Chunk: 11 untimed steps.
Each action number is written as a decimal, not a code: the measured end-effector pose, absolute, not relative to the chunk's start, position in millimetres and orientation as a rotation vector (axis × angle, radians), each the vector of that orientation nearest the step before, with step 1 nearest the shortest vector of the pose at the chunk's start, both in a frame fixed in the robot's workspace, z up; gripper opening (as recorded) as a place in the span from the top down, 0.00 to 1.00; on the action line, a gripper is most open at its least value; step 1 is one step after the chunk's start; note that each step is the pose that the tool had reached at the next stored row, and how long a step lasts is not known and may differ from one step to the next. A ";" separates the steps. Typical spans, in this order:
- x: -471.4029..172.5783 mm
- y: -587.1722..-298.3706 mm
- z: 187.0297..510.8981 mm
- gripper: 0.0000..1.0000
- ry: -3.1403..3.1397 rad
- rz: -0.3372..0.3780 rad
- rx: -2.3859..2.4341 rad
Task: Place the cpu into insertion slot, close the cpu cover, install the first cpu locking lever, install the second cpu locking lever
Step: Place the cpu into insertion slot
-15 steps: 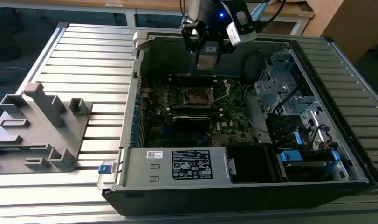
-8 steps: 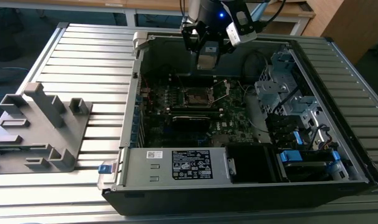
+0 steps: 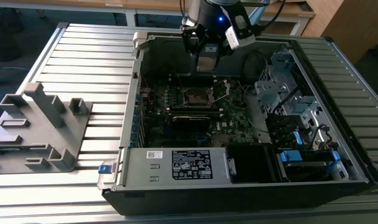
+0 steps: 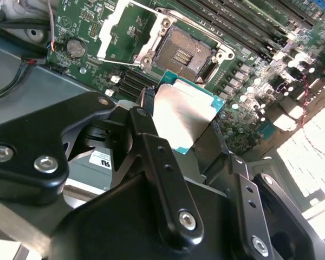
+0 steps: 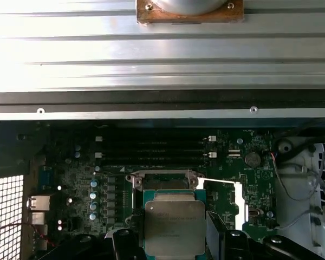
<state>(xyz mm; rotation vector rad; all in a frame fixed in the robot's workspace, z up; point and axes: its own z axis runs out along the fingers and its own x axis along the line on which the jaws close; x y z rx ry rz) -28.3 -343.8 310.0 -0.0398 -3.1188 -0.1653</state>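
With tool (image 4: 180, 123) clamped on cpu (image 4: 187, 108), held above the board (image 4: 81, 16) near the open slot (image 4: 181, 54), cover (image 4: 122, 30) raised beside it: risk of slot damage from a tilted or offset landing, of a slip from the thin edge grip, of snagging the cover.

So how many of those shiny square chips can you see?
1. The cpu sits clamped in the gripper, hovering near the empty insertion slot. Others could be hidden.

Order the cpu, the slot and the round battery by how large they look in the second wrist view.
1. cpu, though it sits nearest the camera, which enlarges it.
2. slot.
3. battery, clearly smallest.
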 end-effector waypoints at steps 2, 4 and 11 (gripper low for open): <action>-28.3 -343.8 306.4 0.46 -3.119 -0.170 -0.040; -28.3 -343.8 302.8 0.46 -3.119 -0.171 -0.040; -28.3 -343.8 292.6 0.46 -3.118 -0.172 -0.040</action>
